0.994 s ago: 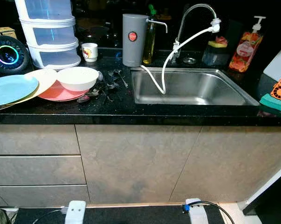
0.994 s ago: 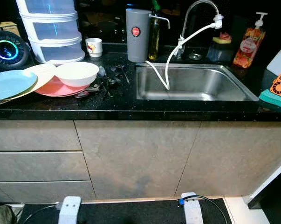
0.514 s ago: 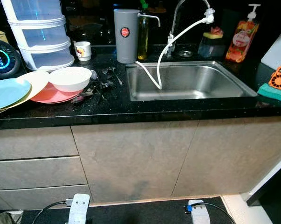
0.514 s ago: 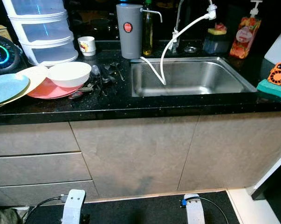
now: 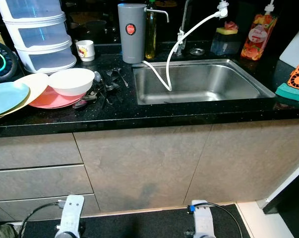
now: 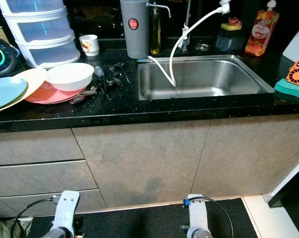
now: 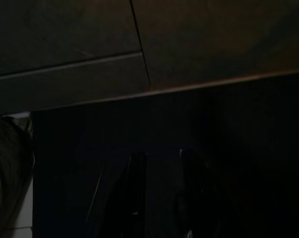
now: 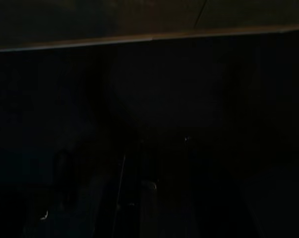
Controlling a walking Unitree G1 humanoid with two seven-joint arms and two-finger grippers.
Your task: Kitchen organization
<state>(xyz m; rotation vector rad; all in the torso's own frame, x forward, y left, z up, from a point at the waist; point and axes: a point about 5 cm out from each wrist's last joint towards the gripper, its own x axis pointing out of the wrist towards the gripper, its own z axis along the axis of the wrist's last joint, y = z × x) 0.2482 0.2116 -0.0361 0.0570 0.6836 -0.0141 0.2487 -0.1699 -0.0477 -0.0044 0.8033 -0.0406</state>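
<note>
My left gripper (image 7: 159,193) and right gripper (image 8: 161,198) hang low before the cabinet (image 5: 144,163); both look slightly parted, though it's dark. White bowl (image 5: 71,81) sits beside the sink (image 5: 248,74).

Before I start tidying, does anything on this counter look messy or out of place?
Yes. Dark metal cutlery lies scattered loose on the black speckled countertop, between the white bowl and the steel sink. The bowl sits on a pink plate within a fanned, uneven stack. A white hose dangles from the tap into the sink.
</note>
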